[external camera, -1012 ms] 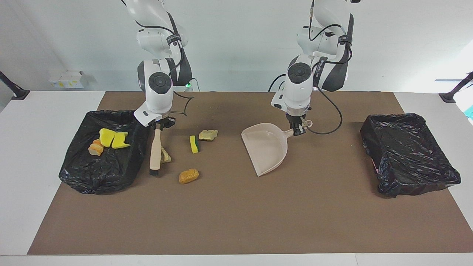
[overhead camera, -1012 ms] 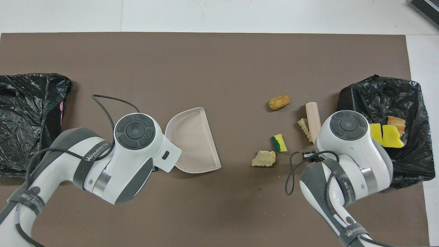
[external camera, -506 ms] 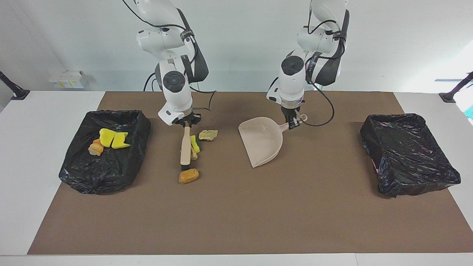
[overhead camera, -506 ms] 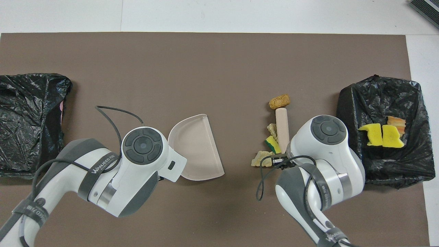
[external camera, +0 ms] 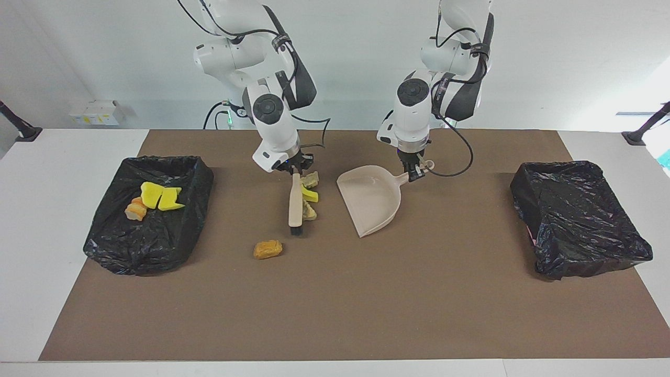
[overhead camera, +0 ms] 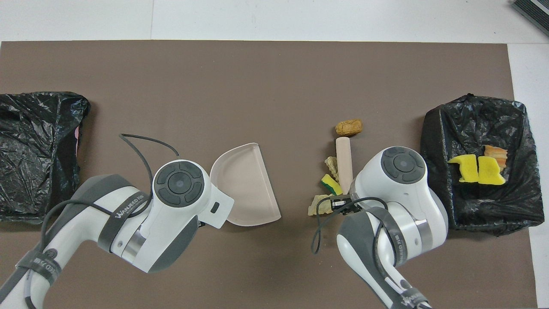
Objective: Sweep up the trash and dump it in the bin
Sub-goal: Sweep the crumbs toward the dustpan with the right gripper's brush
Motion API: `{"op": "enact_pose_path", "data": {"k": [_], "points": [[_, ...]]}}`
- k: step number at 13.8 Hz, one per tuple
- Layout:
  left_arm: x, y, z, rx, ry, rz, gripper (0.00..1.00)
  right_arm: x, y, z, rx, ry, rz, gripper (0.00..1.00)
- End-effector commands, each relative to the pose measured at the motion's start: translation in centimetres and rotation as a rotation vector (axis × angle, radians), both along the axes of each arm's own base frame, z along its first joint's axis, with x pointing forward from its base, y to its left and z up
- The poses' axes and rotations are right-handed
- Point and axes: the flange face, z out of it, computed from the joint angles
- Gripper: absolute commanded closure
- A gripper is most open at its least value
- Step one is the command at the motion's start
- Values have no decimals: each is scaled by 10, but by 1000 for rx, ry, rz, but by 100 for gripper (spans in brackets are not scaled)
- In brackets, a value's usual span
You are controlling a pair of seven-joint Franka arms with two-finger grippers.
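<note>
My right gripper is shut on the handle of the beige brush, whose black bristles rest on the mat. Three trash pieces lie against the brush on its dustpan side: a tan lump, a green-backed yellow sponge and a beige lump. An orange lump lies alone, farther from the robots. My left gripper is shut on the handle of the beige dustpan, whose mouth faces the brush. The black-lined bin at the right arm's end holds yellow sponge chunks and an orange piece.
A second black-lined bin stands at the left arm's end of the table. A brown mat covers the table. From overhead, the arms' wrists cover both grippers; the brush and the dustpan show beside them.
The right gripper has swept the brush toward the dustpan, pushing three trash pieces along. The orange lump stayed put. The left gripper shifted the dustpan slightly toward the robots.
</note>
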Motion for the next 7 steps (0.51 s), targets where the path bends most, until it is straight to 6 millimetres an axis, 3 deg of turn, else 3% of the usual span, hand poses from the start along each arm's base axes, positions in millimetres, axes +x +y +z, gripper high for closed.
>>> {"op": "enact_pose_path", "data": {"k": [1, 3, 7], "points": [[-13, 2, 2, 14, -14, 0, 100, 19, -17, 23, -1, 56, -29, 100], [-14, 2, 1, 16, -12, 1, 100, 22, -50, 29, -55, 76, -46, 100], [-15, 3, 2, 14, -14, 0, 100, -25, -67, 12, -95, 113, -77, 100]]}}
